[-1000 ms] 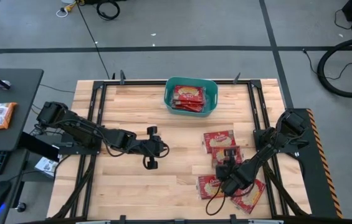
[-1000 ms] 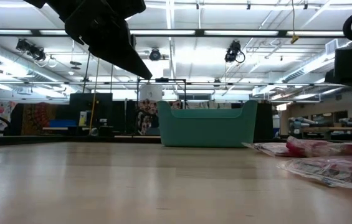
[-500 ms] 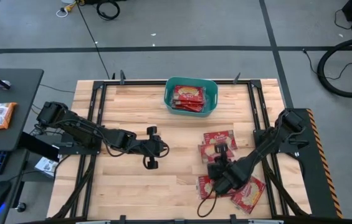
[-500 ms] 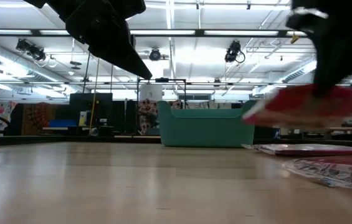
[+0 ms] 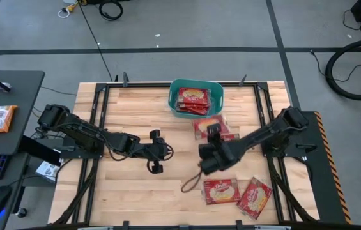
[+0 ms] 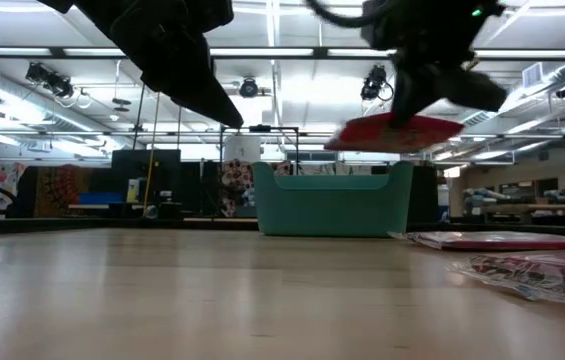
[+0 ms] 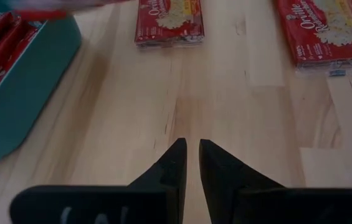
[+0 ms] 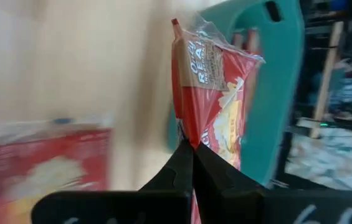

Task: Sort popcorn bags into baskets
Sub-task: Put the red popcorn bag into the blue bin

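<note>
The table (image 5: 135,198) is pale wood planks in a dark frame. At its far edge, near the middle, sits the teal basket (image 5: 196,99), with red popcorn bags (image 5: 193,100) already lying inside it.

The right arm (image 5: 263,133) reaches from the table's right side toward the centre. Its right gripper (image 5: 215,135) is up in the air, just in front of the basket on the near side. The two fingers are pressed together on the edge of a held bag (image 5: 207,125); in the right wrist view the bag (image 8: 210,93) stands out beyond the fingertips, pinched at one corner, with the basket wall (image 8: 281,93) just behind it. In the low view the bag (image 6: 397,132) hangs roughly flat, slightly above the basket's rim (image 6: 330,172), well clear of the wood.

The left arm (image 5: 84,135) lies across the table's left half. Its left gripper (image 5: 156,152) is near the centre, holding nothing, fingers (image 7: 176,168) almost together with a thin gap between them.

Two more bags lie flat on the table at the near right: one (image 5: 222,190) nearer the centre, the other (image 5: 253,197) just beside it, tilted.
</note>
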Robot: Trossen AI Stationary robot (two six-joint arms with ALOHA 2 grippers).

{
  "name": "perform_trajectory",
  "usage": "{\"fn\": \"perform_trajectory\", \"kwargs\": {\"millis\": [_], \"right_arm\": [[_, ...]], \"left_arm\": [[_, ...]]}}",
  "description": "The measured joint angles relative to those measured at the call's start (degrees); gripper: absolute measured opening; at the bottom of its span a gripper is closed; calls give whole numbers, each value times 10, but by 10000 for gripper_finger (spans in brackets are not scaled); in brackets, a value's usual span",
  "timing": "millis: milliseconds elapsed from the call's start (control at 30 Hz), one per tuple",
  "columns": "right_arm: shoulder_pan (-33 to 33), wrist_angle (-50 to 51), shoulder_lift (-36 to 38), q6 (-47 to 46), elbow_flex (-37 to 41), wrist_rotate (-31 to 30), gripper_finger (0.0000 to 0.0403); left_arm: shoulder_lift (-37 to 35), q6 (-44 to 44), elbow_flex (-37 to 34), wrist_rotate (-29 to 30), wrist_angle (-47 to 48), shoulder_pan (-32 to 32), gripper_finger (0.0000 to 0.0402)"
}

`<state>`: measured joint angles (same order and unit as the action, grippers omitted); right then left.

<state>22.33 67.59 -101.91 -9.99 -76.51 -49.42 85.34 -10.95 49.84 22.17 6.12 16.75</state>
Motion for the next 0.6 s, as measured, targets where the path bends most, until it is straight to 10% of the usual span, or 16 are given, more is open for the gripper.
{"fn": "perform_trajectory", "kwargs": {"millis": [600], "right_arm": [[-198, -244, 0, 332, 0, 27, 7]], "left_arm": [[0, -7, 1, 7, 35, 6, 48]]}}
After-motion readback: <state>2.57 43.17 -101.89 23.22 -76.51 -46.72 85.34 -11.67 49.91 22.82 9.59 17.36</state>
